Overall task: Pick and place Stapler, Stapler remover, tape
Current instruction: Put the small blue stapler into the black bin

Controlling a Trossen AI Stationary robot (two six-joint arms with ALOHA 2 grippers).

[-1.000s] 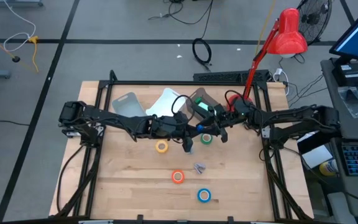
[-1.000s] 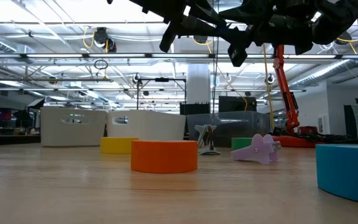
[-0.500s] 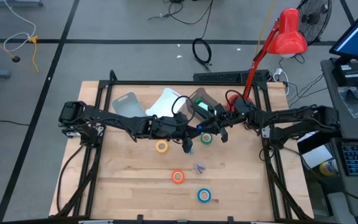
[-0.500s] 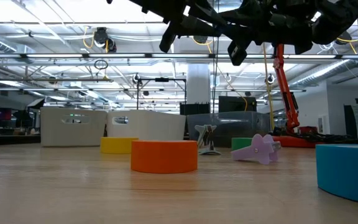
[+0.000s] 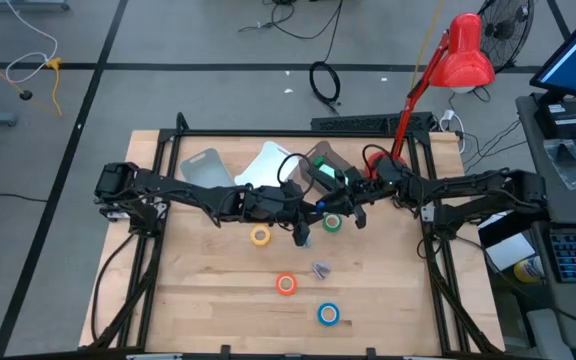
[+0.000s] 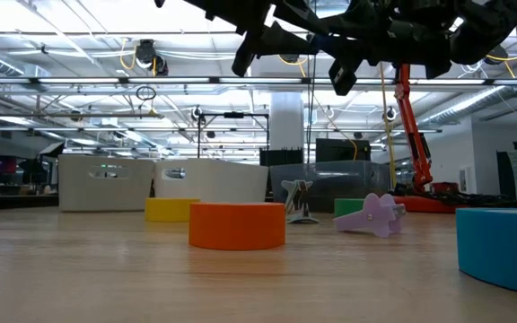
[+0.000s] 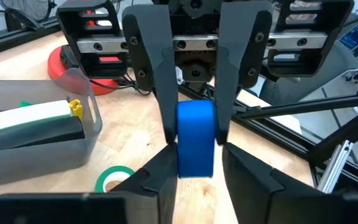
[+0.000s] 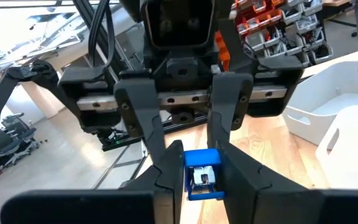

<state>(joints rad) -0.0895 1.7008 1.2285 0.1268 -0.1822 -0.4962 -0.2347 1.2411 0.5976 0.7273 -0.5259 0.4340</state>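
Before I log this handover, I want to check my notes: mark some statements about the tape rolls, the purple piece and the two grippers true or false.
1. Four tape rolls lie on the table: yellow, green, orange, blue. True.
2. The orange roll sits inside a bin. False: it lies on the bare table.
3. The right gripper has its jaws on a blue item. True.
4. The left gripper rests on the tabletop. False: it is up in the air, facing the right gripper, also on the blue item.
5. The purple piece is in the green roll's core. False: it lies apart on the wood.
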